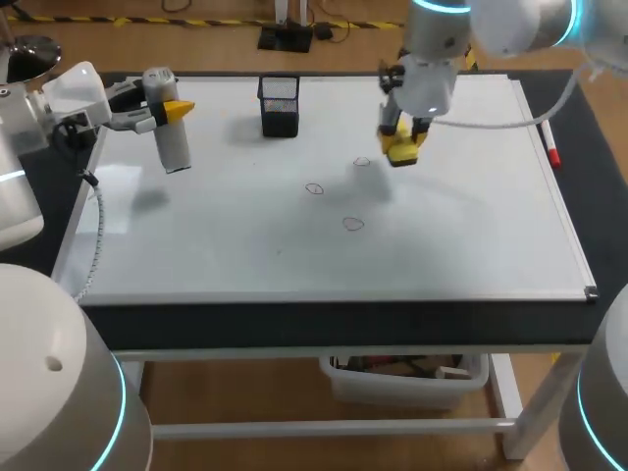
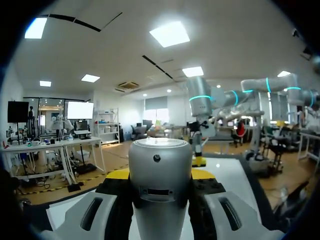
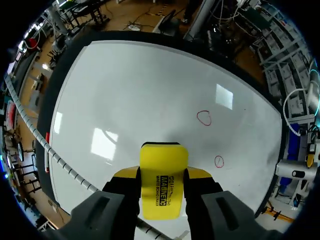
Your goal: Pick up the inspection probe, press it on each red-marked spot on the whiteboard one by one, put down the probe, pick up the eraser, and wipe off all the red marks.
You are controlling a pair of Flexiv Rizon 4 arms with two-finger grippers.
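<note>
Wiping stage, by the look of it. Holds the yellow block eraser [image 1: 402,154] in the right gripper [image 1: 404,135] low over the white rectangular whiteboard [image 1: 226,245], at about one o'clock of the board. Flat face down, with the nearest small red-outlined mark [image 1: 361,162] just beside it at nine o'clock. Probably lined up to sweep toward seven o'clock, over the second red ring [image 1: 314,188] and the third red ring [image 1: 353,224] near the centre. Not touching the surface: hovering. Seen from the right wrist, clamped on the eraser [image 3: 161,187] from both sides, jaws no wider than the block.

Holds the silver-grey cylindrical inspection probe [image 1: 173,137] out at ten o'clock in the left gripper [image 1: 175,110], raised above the board and not set down. Likely parked there to stay clear of the wiping path. Jaws closed on the cylinder [image 2: 160,170] from two sides, spread to its full girth, yellow showing past it on either flank.
</note>
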